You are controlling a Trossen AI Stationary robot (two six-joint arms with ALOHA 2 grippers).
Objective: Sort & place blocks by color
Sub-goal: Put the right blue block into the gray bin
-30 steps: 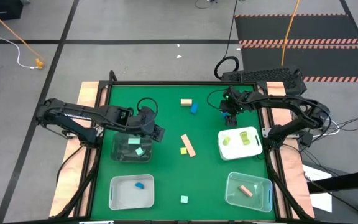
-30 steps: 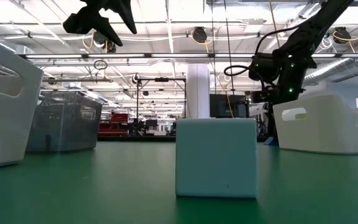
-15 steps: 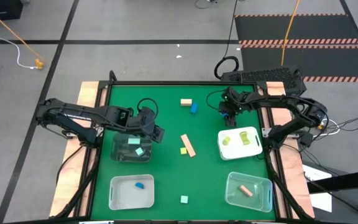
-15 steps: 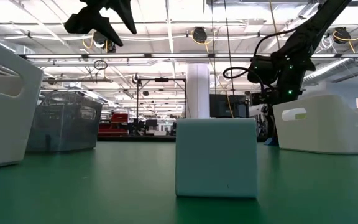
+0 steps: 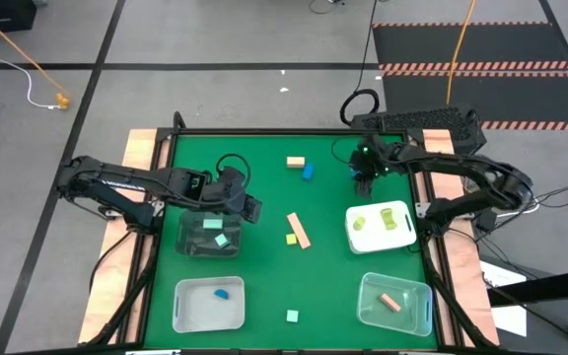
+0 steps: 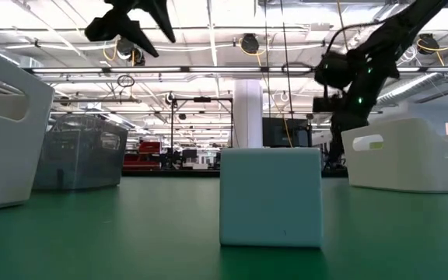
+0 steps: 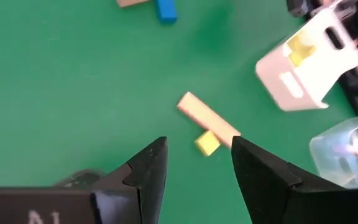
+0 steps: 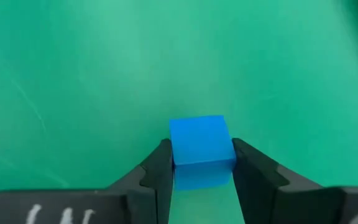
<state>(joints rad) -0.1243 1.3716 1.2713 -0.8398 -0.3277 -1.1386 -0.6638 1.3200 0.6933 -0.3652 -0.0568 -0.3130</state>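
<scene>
Between the fingers of the right gripper (image 8: 197, 171) a blue cube (image 8: 199, 142) is pinched, raised above the green worktop (image 5: 264, 266) near its far right side. Over the dark tray (image 5: 208, 237) the left gripper (image 7: 197, 165) is held spread, empty.

A green table mat (image 5: 264, 266) lay framed by pale wooden boards. On it stood four bins: a dark clear bin (image 5: 193, 248) near the left edge, a white bin (image 5: 180, 306) at the near left corner, a white tray (image 5: 407, 235) near the right edge, and a clear bin (image 5: 368, 308) at the near right corner. Beyond the far right corner a black chair stood. An orange cable (image 5: 18, 54) ran across the grey floor, and red-striped dark mats (image 5: 481, 49) lay farther off.
</scene>
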